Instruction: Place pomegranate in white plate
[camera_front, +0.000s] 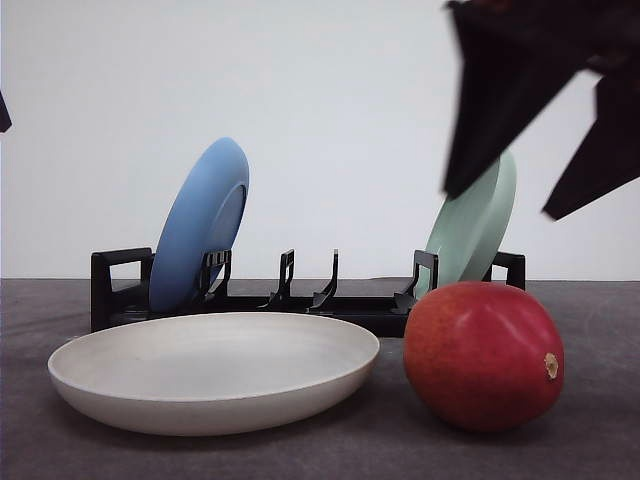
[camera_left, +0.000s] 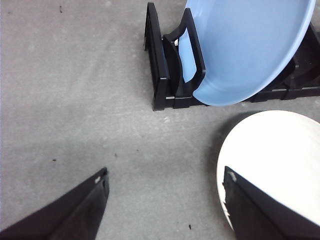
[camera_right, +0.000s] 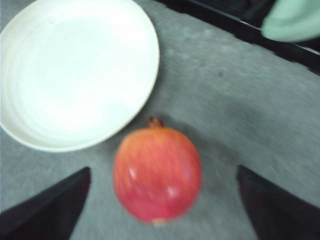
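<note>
The pomegranate (camera_front: 482, 354) is red and glossy and lies on the grey table just right of the white plate (camera_front: 200, 385), with a small gap between them. My right gripper (camera_front: 500, 200) hangs open high above the fruit, blurred. In the right wrist view the pomegranate (camera_right: 157, 172) sits on the table between the two spread fingers (camera_right: 50, 210), below them and untouched, with the white plate (camera_right: 75, 70) beside it. My left gripper (camera_left: 165, 200) is open and holds nothing, over bare table at the white plate's (camera_left: 280, 150) far-left edge.
A black dish rack (camera_front: 300, 305) stands behind the plate and fruit. It holds a blue plate (camera_front: 200, 220) on edge at the left and a pale green plate (camera_front: 480, 225) at the right. Grey table (camera_left: 75, 100) lies open left of the rack.
</note>
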